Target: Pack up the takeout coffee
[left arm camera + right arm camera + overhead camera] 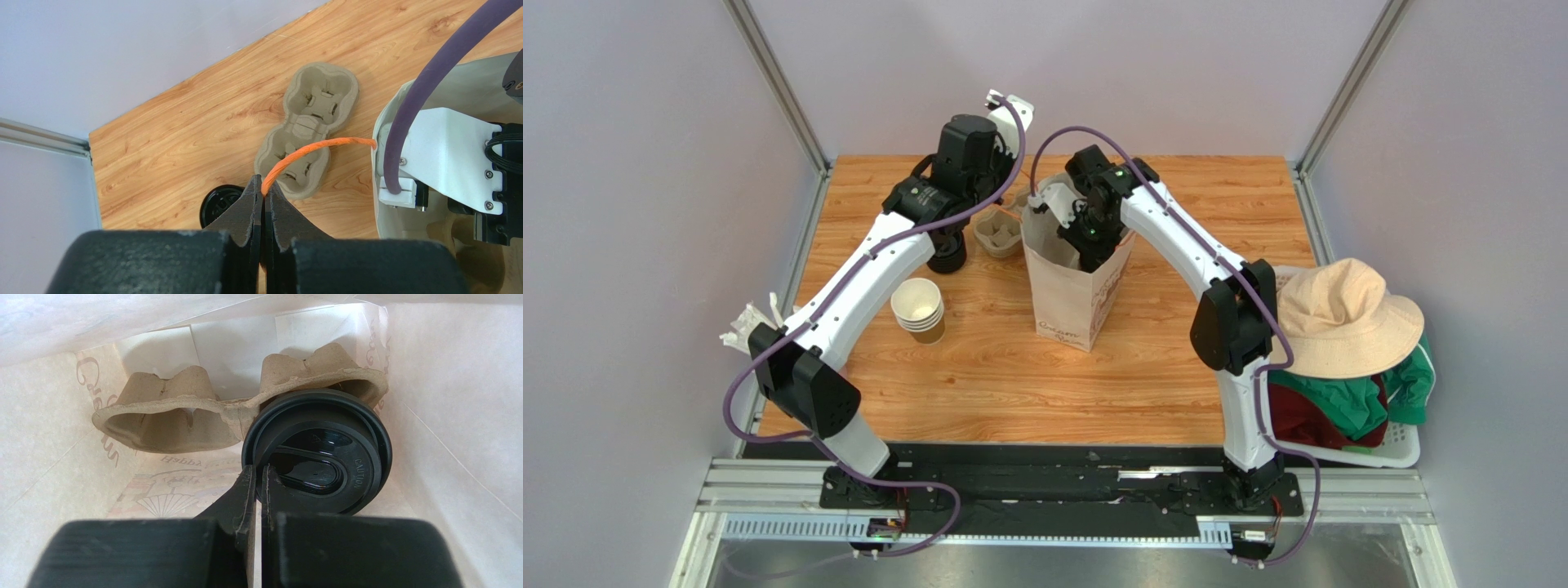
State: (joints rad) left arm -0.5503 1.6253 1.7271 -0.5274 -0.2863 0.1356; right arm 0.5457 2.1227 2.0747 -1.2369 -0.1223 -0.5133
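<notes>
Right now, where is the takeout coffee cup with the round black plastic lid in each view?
Top external: hidden inside the white paper bag.
Left wrist: not in it; only the bag's rim at right.
Right wrist: centre; the coffee's black lid pinched by the right claw.
Shared landmark: the white paper bag.

**White Shells, Black Joints, Purple Cable**

The left arm (864,282) and right arm (1179,239) are wearing smooth white link shells between bulky black joint housings; a thick purple cable (397,147) is trailing along each; small green lights (1120,177) are glowing on the right wrist; matte black fingers (245,211) are tapering to narrow tips; silver screws (402,162) are studding a white bracket (448,141).
</notes>
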